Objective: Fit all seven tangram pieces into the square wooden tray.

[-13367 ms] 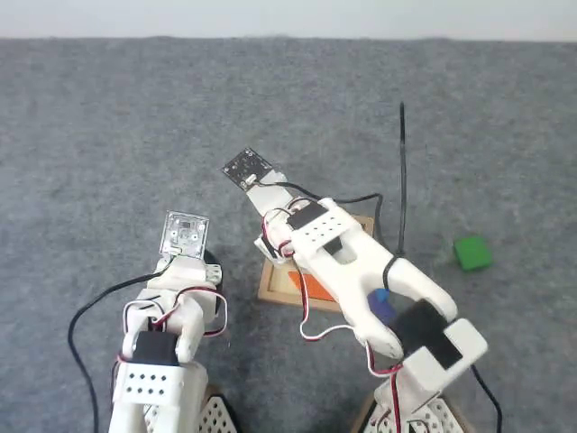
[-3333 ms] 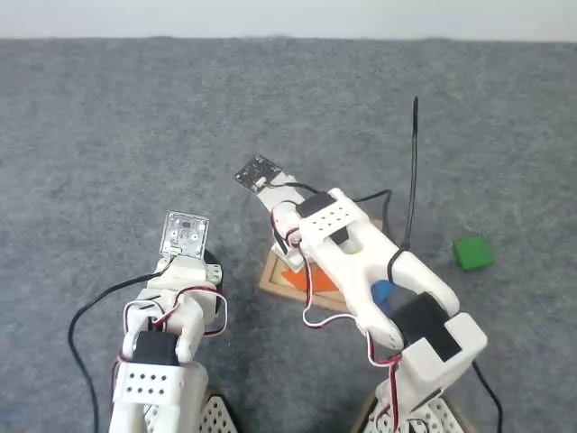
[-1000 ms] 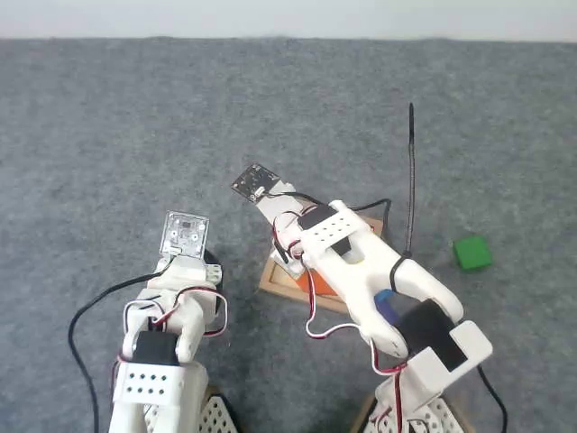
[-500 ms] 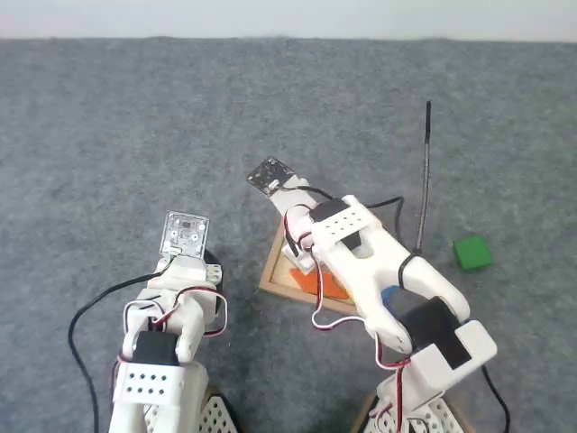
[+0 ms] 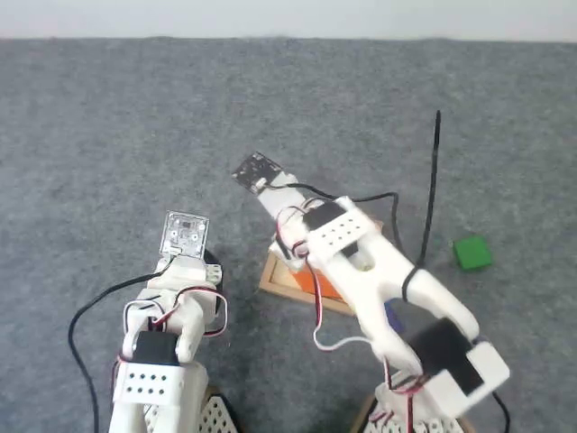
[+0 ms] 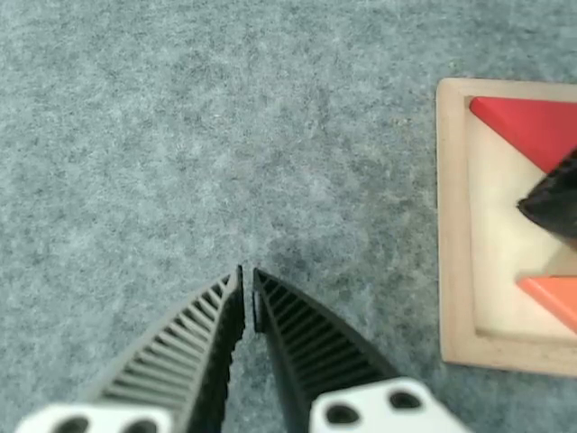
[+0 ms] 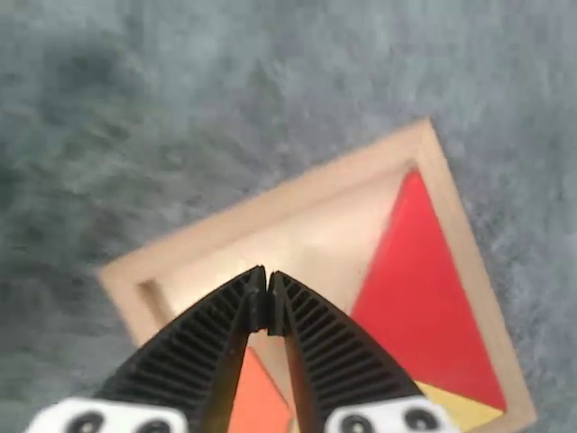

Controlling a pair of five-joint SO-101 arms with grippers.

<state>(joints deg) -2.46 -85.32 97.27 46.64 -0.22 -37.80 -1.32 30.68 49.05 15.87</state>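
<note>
On the grey counter [image 5: 108, 117], the high view has the square wooden tray [image 5: 273, 278] half under the right arm, with a green block [image 5: 471, 253] well apart. The right wrist view shows the tray's red triangle [image 7: 419, 298], orange piece [image 7: 257, 401] and yellow sliver [image 7: 455, 410]. The right gripper [image 7: 268, 290], fingers together, hangs over the tray's bare floor between red and orange. The left gripper [image 6: 247, 281], fingers together, is over the counter beside the tray.
</note>
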